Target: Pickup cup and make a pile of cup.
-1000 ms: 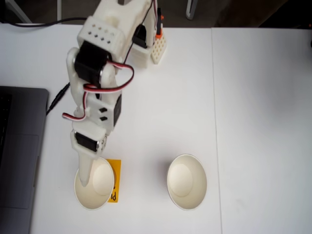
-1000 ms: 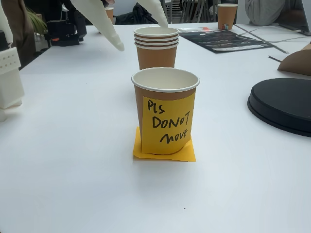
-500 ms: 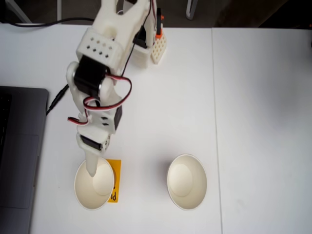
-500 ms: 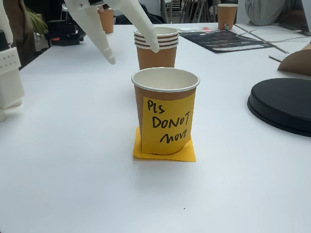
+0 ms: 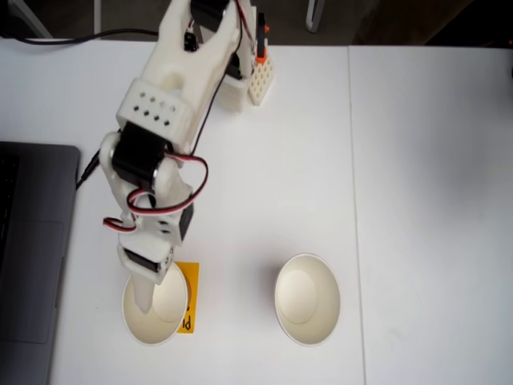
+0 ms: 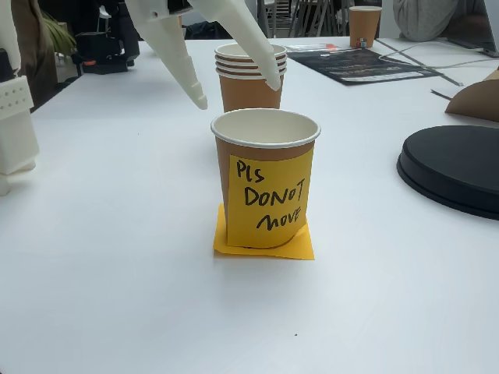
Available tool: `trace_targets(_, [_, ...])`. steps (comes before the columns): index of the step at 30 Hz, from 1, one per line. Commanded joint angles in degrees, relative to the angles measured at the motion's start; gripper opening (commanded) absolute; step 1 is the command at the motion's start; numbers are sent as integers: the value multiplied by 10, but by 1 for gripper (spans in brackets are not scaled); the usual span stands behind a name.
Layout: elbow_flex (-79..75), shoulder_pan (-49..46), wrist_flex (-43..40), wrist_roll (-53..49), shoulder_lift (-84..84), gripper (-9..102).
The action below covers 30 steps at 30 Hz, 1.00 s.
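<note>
The cup [image 6: 265, 183], brown-walled with a yellow handwritten label, stands upright on a flat orange-yellow sticky note [image 6: 300, 248]. From above it is the left cup [image 5: 164, 321], with the note [image 5: 189, 277] at its right. The pile of cup [image 6: 249, 78] stands behind it with four stacked rims, and appears as one cup [image 5: 307, 298] to the right in the fixed view from above. My white gripper [image 6: 238, 93] hangs open just above the labelled cup's far rim, holding nothing. From above, my gripper [image 5: 147, 301] has one finger over that cup's mouth.
A grey laptop [image 5: 32, 257] lies at the left table edge. The arm's base block [image 5: 260, 76] sits at the back. A black round disc [image 6: 452, 167] rests to the right, with papers [image 6: 359, 62] and another cup [image 6: 365, 23] far behind.
The open gripper has come down and shifted toward the labelled cup, its fingertips now lower and closer to the rim. Neither the cup nor the pile has moved.
</note>
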<state>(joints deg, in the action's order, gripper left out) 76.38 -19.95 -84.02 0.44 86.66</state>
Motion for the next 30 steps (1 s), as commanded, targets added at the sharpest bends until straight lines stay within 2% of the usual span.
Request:
trace_targets(1, [-48, 1, -6, 4, 9, 31])
trace_targets(30, [-58, -3, 0, 4, -111, 31])
